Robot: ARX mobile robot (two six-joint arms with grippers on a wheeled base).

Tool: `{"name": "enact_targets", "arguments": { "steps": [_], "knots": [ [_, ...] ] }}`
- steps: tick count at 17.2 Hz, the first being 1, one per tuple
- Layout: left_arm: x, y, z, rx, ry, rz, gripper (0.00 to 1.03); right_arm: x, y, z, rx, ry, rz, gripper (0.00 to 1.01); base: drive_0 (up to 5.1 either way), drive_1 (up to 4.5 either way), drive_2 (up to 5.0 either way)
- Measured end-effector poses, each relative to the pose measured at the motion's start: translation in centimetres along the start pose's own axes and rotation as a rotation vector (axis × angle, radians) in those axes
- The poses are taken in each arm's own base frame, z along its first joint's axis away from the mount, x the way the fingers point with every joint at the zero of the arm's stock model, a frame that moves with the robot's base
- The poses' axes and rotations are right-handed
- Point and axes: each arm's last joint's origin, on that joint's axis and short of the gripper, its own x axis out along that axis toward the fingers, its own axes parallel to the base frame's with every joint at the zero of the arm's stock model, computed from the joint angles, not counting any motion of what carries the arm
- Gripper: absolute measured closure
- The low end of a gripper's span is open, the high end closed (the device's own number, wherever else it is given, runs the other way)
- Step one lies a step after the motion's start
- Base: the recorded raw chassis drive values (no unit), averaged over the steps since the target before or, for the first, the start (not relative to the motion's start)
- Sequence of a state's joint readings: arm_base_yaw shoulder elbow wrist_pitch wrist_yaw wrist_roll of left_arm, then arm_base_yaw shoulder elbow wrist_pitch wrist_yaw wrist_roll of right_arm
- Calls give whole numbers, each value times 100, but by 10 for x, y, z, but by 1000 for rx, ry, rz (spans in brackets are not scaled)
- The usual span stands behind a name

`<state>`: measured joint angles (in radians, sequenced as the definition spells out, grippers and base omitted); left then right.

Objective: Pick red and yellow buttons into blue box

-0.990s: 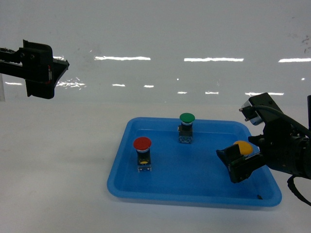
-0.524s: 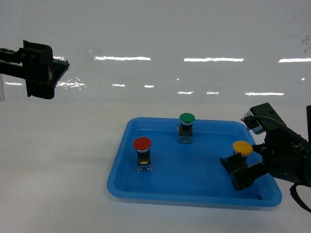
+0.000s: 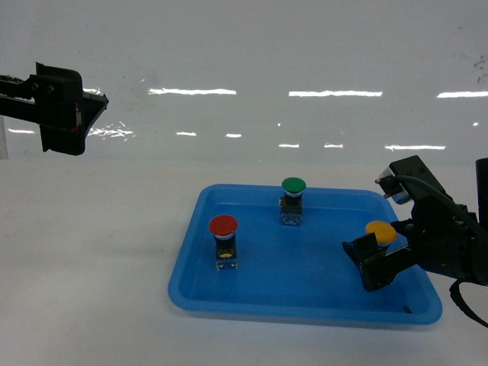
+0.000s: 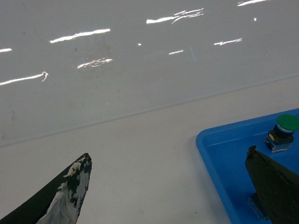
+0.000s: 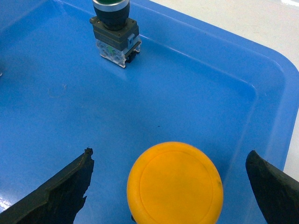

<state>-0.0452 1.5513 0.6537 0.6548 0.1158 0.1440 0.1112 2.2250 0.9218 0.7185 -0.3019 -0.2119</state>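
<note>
Now that the right gripper (image 5: 168, 186) has lifted slightly off its low point a moment back, jaws spread and empty, the yellow button (image 5: 174, 182) stands free between them in the blue box (image 3: 259, 293), glossy cap up, placed by the look of it; red button (image 3: 223, 226) beyond, likewise inside.

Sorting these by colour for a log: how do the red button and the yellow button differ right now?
The red button has a red cap; the yellow button has a yellow one. The red button stands alone at the left of the blue box, while the yellow button stands at the right between the open fingers of the right tool. Both stand upright inside the box.
</note>
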Motion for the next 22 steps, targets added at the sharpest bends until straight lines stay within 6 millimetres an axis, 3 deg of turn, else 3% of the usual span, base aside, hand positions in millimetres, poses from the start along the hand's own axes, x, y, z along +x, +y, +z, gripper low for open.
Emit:
{"name": "enact_targets", "arguments": {
  "steps": [7,8,13,22],
  "knots": [
    [0,0,0,0,0,0,5,8,-2,0,-29,17,-2,3,0,0,0],
    [0,0,0,0,0,0,5,8,-2,0,-30,17,-2,9,0,0,0],
    [0,0,0,0,0,0,5,8,-2,0,-33,17,-2,66,0,0,0],
    [0,0,0,0,0,0,5,3,-3,1,-12,2,-23,69,0,0,0]
  ]
}}
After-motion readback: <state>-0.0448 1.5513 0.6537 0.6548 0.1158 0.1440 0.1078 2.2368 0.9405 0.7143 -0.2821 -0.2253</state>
